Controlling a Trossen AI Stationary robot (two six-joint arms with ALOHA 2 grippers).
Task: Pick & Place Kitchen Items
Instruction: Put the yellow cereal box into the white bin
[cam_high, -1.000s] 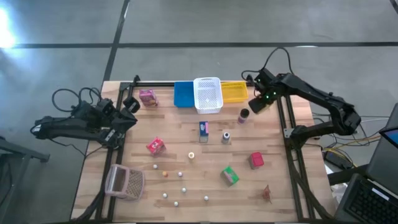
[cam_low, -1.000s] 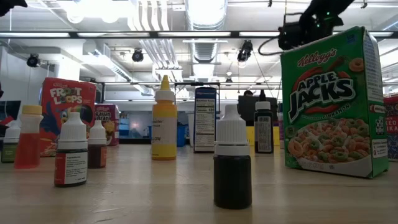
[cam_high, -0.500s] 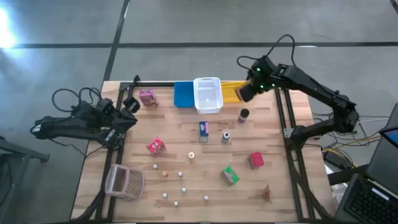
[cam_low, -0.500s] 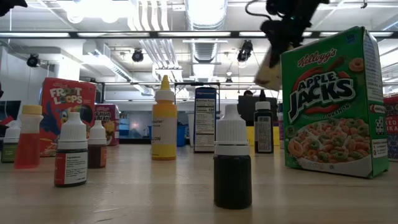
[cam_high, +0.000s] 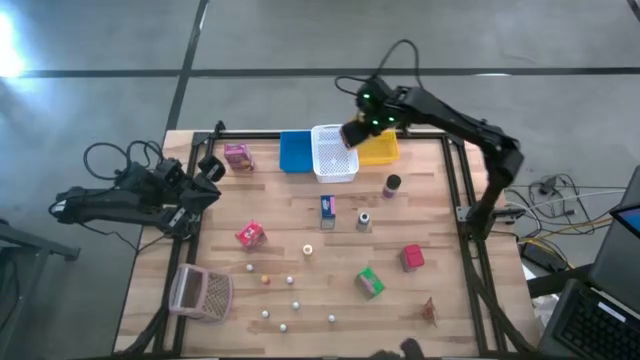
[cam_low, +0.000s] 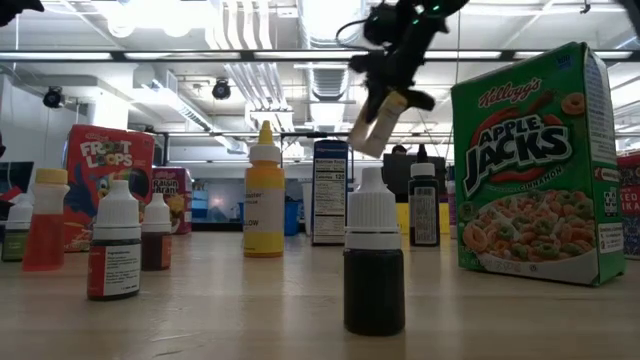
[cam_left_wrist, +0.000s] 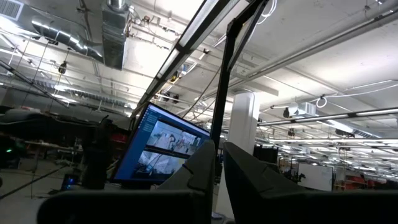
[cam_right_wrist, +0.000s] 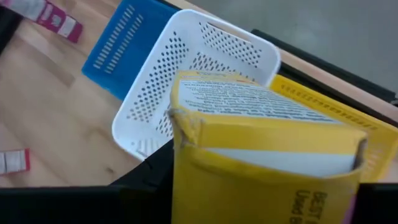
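The right hand (cam_high: 358, 133) hangs over the bins at the bench's (cam_high: 460, 300) twelve o'clock edge, poised above the white bin (cam_high: 334, 152), probably so its load drops straight in; its fingers, roughly half parted, grip a yellow box (cam_right_wrist: 261, 155) by the sides, carried clear of the bench; the blue bin (cam_high: 294, 151) and yellow bin (cam_high: 380, 150) flank the white one; the left hand (cam_high: 207, 170) waits clenched and empty at nine o'clock; other boxes, jars and small bottles lie scattered toward six o'clock.
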